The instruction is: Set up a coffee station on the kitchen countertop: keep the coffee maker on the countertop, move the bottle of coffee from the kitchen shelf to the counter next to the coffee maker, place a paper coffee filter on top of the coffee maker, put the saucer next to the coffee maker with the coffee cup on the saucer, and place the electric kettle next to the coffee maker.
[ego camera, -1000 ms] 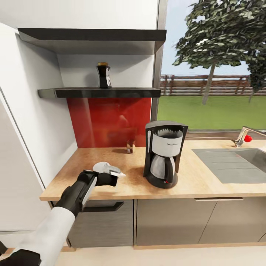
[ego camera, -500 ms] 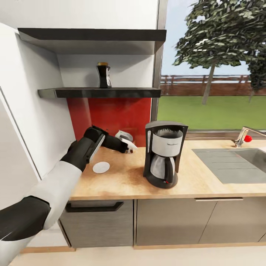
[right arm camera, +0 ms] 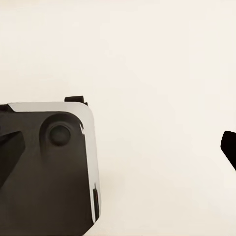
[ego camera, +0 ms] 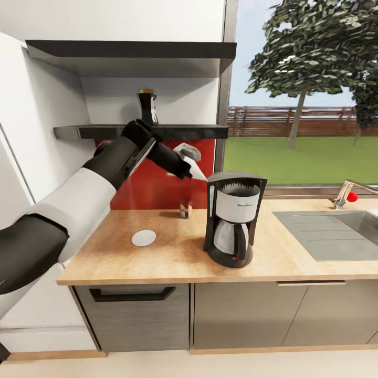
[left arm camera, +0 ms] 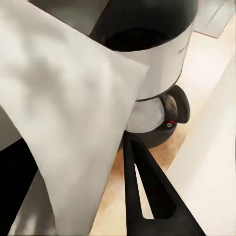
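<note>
The black coffee maker (ego camera: 234, 220) stands on the beige kitchen countertop (ego camera: 157, 260). My left gripper (ego camera: 190, 159) is raised just above and left of its top, shut on the white paper coffee filter (ego camera: 197, 171). In the left wrist view the filter (left arm camera: 69, 123) spreads wide in front of the coffee maker's open top (left arm camera: 147, 44), with one black finger (left arm camera: 147, 191) below it. The white saucer (ego camera: 144, 238) lies on the counter to the left. The bottle of coffee (ego camera: 147, 107) stands on the dark kitchen shelf (ego camera: 199, 131). My right gripper (right arm camera: 118, 147) hangs open over pale floor.
A small glassy jar (ego camera: 185, 208) stands by the red backsplash behind the coffee maker. A sink (ego camera: 336, 231) with a faucet (ego camera: 346, 191) takes the counter's right end. A thicker dark board (ego camera: 131, 52) hangs above the shelf. A white wall closes the left side.
My left arm has risen from the counter near the saucer, up and to the right, carrying the filter to the height of the coffee maker's top. The saucer stayed in place.
</note>
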Robot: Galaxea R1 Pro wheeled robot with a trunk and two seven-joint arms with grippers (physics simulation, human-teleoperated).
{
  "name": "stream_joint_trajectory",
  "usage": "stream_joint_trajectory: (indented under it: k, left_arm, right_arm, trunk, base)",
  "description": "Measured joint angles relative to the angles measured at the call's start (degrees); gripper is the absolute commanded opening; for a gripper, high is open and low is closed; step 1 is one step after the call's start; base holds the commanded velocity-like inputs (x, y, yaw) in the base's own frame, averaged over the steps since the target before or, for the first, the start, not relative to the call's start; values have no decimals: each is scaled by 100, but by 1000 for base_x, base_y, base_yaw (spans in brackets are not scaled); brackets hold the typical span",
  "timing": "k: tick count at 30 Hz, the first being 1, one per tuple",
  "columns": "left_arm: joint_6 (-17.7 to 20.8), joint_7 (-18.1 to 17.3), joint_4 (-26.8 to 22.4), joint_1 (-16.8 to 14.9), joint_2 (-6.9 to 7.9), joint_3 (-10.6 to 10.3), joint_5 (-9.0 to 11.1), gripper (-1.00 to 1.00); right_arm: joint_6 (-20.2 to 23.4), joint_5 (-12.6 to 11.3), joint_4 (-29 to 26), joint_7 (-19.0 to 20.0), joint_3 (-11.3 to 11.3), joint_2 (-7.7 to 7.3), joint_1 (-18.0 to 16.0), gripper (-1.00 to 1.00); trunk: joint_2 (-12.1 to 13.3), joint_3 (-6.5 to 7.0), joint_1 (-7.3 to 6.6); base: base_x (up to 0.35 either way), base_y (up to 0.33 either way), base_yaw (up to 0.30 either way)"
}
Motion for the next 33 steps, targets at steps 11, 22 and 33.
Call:
stream_joint_trajectory:
  k: [11,22,33]
  left_arm:
    - [-58,-1148,940,-1757,-438,-1811,-40,-100]
    - [-30,-1199,868,-1971,-618,-2447,-604,-100]
    - [22,-1373,685,-1806,-618,-3345,-810,-100]
  right_arm:
    - [-7,9,0,0,13,4,0,100]
    - [-9,11,0,0,18,4,0,100]
    - [-17,1,-38,-17,-1,14,0,100]
  trunk:
    - [-1,0,0]
    - [1,-1,0]
    - [0,-1,1]
  base:
    - [0,0,0]
    - [0,0,0]
    - [0,0,0]
